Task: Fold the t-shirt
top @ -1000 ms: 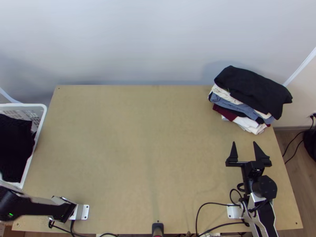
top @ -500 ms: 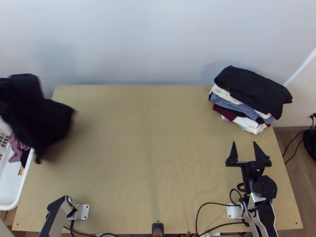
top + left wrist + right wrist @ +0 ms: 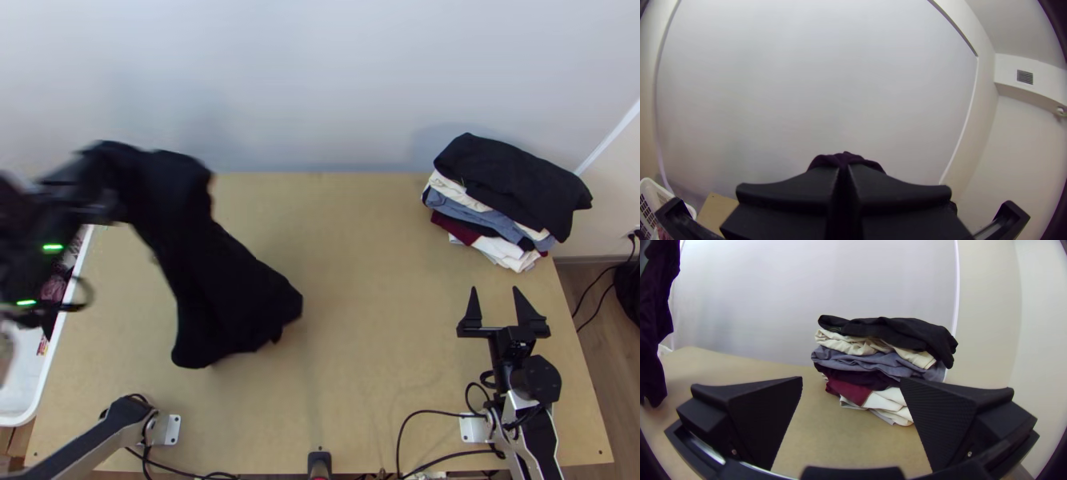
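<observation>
1. Holds the black t-shirt (image 3: 232,296) in the left gripper (image 3: 88,188), raised over the left part of the wooden table (image 3: 360,264).
2. Hangs bunched and narrower toward the grip, then spreads wider toward the table's middle and near side; cannot tell which part of the shirt is held, nor whether the lower end touches the wood.
3. In the left wrist view, has the left gripper (image 3: 844,168) closed tight on the shirt, with a rounded bit of dark cloth poking up past the tips.
4. Has the right gripper (image 3: 494,292) spread wide, aimed at the far side, over the table's right part and just near of the clothes pile (image 3: 512,184).
5. Stands in uneven layers at the far right corner: black on top, then cream, blue-grey, dark, maroon and white.
6. At the left edge, shows a white basket (image 3: 30,412) with mauve cloth (image 3: 54,290) inside, partly behind the left arm.
7. Runs black cables (image 3: 398,450) along the near edge.
</observation>
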Motion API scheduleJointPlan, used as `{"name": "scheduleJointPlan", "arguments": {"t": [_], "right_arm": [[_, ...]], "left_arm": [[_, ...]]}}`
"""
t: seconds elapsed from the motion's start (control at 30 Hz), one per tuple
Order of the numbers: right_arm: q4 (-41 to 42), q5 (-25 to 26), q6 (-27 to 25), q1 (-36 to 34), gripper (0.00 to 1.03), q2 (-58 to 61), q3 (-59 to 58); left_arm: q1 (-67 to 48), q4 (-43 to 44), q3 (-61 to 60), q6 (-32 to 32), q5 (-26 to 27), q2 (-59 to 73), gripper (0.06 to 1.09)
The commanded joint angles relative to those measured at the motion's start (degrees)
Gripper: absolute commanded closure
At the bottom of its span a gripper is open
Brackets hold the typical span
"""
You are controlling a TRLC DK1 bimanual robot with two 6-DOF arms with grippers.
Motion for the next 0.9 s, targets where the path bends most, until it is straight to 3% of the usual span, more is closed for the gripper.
{"name": "scheduleJointPlan", "arguments": {"t": [0.0,0.2,0.33,0.7,0.87], "right_arm": [[-0.4,0.2,-0.8,-0.2,0.04,-0.2,-0.6],[-0.4,0.2,-0.8,-0.2,0.04,-0.2,-0.6],[-0.5,0.2,-0.8,-0.2,0.04,-0.2,-0.6],[-0.5,0.2,-0.8,-0.2,0.04,-0.2,-0.6],[-0.4,0.2,-0.8,-0.2,0.04,-0.2,-0.6]], "left_arm": [[-10.7,5.0,-3.3,1.2,-6.2,2.3,1.05],[-25.5,13.8,-6.7,2.8,-12.3,10.6,1.05],[-30.6,19.0,-4.1,3.1,-12.8,18.8,1.05],[-39.3,18.4,28.2,2.9,-13.3,46.2,1.05],[-40.3,17.4,40.9,2.5,-15.4,51.0,1.05]]}}
